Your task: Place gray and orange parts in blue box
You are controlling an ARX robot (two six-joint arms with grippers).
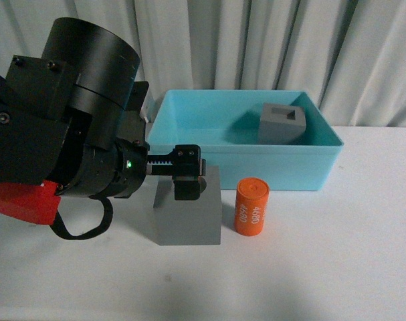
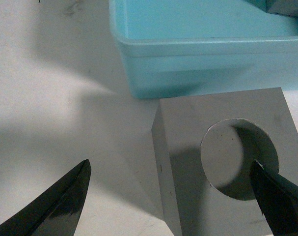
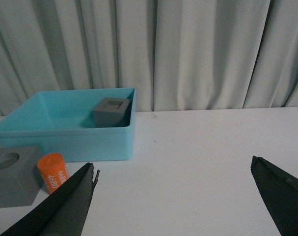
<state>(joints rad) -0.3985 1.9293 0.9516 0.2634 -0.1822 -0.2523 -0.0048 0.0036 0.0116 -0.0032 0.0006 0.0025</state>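
Now, I'm on the holed cube (image 2: 188,123) — left claw (image 2: 169,167) spread open, one finger (image 2: 276,201) over its hole (image 2: 227,152); next I lower straight and clench.

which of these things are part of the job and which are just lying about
Job: blue box; gray cube with round hole, on the table; gray cube with rectangular hole, inside the blue box; orange cylinder, on the table.
Just there: white table; curtain.
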